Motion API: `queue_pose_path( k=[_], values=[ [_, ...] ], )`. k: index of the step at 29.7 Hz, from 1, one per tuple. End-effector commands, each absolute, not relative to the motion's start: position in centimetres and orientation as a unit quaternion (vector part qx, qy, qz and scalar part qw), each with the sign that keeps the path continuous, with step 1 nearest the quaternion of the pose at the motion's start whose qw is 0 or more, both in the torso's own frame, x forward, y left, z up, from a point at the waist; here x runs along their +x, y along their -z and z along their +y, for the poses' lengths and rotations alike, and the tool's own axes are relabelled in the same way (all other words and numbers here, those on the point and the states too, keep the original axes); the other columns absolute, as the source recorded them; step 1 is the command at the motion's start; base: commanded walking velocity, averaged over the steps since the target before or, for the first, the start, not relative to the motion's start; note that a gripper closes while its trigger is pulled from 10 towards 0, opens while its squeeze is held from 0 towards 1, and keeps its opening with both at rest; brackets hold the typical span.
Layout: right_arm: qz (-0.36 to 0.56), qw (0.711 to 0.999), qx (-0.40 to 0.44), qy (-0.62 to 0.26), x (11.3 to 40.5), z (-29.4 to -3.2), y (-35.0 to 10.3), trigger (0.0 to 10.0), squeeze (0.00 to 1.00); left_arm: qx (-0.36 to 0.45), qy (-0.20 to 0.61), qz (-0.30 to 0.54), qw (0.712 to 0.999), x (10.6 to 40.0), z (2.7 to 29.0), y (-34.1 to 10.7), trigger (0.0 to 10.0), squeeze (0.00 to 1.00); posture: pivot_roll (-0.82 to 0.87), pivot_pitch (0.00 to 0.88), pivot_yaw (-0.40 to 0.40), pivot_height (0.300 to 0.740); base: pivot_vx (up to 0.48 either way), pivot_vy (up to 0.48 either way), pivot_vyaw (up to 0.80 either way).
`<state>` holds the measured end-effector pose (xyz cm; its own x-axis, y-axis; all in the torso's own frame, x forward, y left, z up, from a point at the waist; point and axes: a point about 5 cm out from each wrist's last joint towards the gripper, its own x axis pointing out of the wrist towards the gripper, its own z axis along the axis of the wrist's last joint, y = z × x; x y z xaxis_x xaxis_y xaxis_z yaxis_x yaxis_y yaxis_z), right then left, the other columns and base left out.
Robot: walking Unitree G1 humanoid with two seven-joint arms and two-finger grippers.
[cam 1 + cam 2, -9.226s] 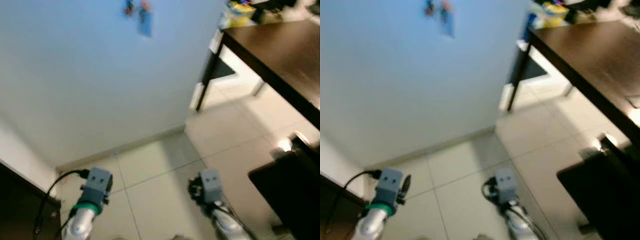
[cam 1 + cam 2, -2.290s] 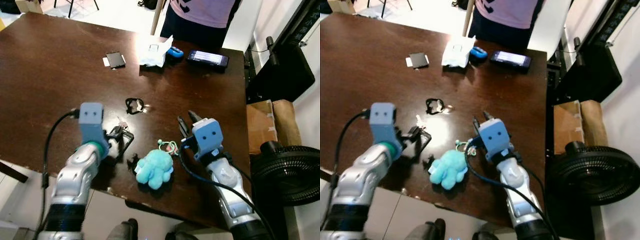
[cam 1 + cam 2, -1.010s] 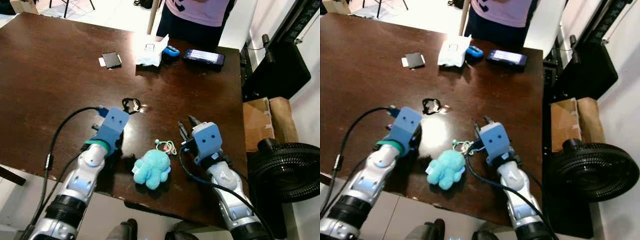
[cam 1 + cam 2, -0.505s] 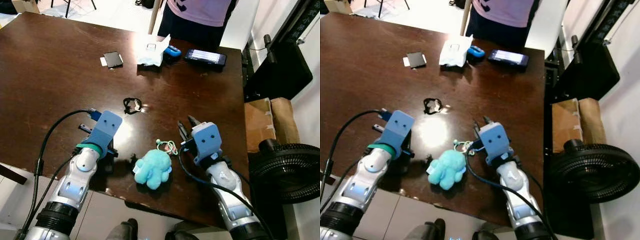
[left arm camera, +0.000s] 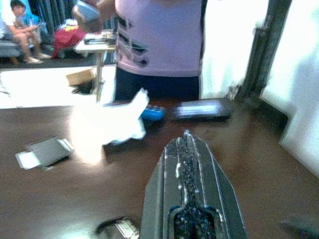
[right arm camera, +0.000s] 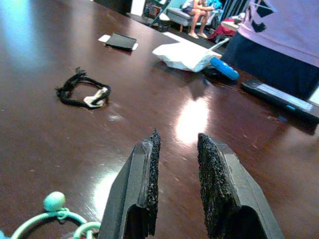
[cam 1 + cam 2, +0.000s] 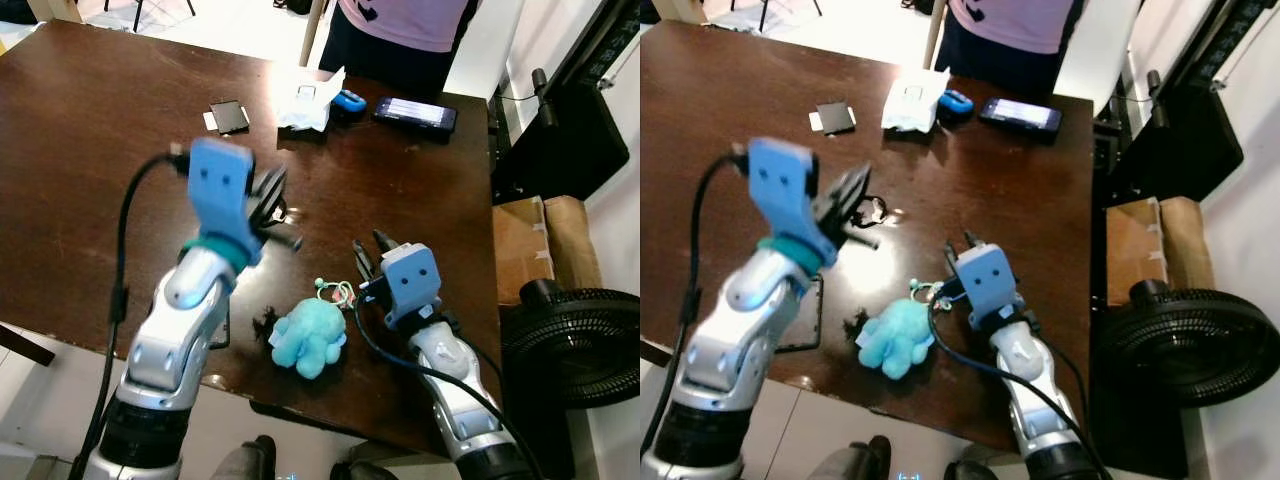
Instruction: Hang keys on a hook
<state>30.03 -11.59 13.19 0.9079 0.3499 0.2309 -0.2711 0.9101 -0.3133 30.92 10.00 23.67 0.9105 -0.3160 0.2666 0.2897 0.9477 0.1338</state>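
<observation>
We held our clenched left gripper (image 5: pixel 187 149) raised above the dark wooden table (image 7: pixel 90 130), our slightly parted right gripper (image 6: pixel 175 149) beside the turquoise plush keychain (image 7: pixel 308 337) near the front edge, keys indistinct.

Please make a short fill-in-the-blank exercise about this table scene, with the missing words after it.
1. The plush toy near the table edge is ____ in colour.
2. The right gripper has its fingers slightly ____.
3. The left gripper is ____, with nothing between its fingers.
4. The person wears a ____ shirt.

Missing words: turquoise; open; shut; purple
</observation>
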Motion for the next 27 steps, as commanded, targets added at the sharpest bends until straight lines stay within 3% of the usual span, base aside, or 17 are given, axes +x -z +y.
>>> queue_pose_path(
  k=[1,4,12,13,15,16,19,22,23,27],
  values=[
    [-0.132,0.969,-0.138,-0.159,29.8,-11.7,-12.6,10.0,0.00,0.122,0.120,-0.089,0.981,31.2,11.1,-21.1,10.0,0.00,0.05,0.128,0.088,0.740,0.000,0.000,0.00],
    [-0.129,0.970,-0.140,-0.153,29.6,-12.1,-12.4,10.0,0.00,0.165,0.107,-0.034,0.980,30.3,13.0,-19.2,10.0,0.00,0.04,0.129,0.090,0.740,0.000,0.000,0.00],
    [-0.123,0.971,-0.145,-0.147,29.1,-12.8,-12.0,10.0,0.00,0.168,0.071,0.053,0.982,26.2,16.8,-17.1,10.0,0.00,0.05,0.135,0.099,0.740,0.000,0.000,0.00],
    [-0.121,0.971,-0.146,-0.147,29.1,-12.8,-11.9,10.0,0.00,0.169,0.062,0.067,0.981,25.5,17.3,-16.8,10.0,0.09,0.05,0.135,0.099,0.740,0.000,0.000,0.00],
    [-0.121,0.971,-0.146,-0.147,29.1,-12.8,-11.9,10.0,0.00,0.169,0.062,0.067,0.981,25.5,17.3,-16.8,10.0,0.09,0.05,0.135,0.099,0.740,0.000,0.000,0.00],
    [-0.120,0.970,-0.146,-0.150,29.1,-12.7,-11.8,10.0,0.00,0.168,0.052,0.082,0.981,25.0,17.7,-16.4,10.0,1.00,0.07,0.135,0.093,0.740,0.000,0.000,0.00],
    [-0.120,0.970,-0.146,-0.154,29.2,-12.5,-11.8,10.0,0.00,0.166,0.042,0.096,0.981,24.7,17.9,-15.8,10.0,1.00,0.08,0.138,0.089,0.740,0.000,0.000,0.00],
    [-0.119,0.970,-0.145,-0.157,29.3,-12.4,-11.8,10.0,0.00,0.165,0.031,0.108,0.980,24.7,18.0,-15.2,10.0,1.00,0.08,0.138,0.089,0.740,0.000,0.000,0.00],
    [-0.119,0.969,-0.144,-0.160,29.3,-12.2,-11.8,10.0,0.00,0.161,0.023,0.117,0.980,24.8,17.9,-14.5,10.0,0.00,0.09,0.147,0.081,0.740,0.000,0.000,0.00],
    [-0.118,0.969,-0.142,-0.166,29.4,-11.9,-11.7,10.0,0.00,0.144,0.006,0.130,0.981,25.7,17.5,-13.5,10.0,0.00,0.09,0.154,0.080,0.740,0.000,0.000,0.00]
  ],
)
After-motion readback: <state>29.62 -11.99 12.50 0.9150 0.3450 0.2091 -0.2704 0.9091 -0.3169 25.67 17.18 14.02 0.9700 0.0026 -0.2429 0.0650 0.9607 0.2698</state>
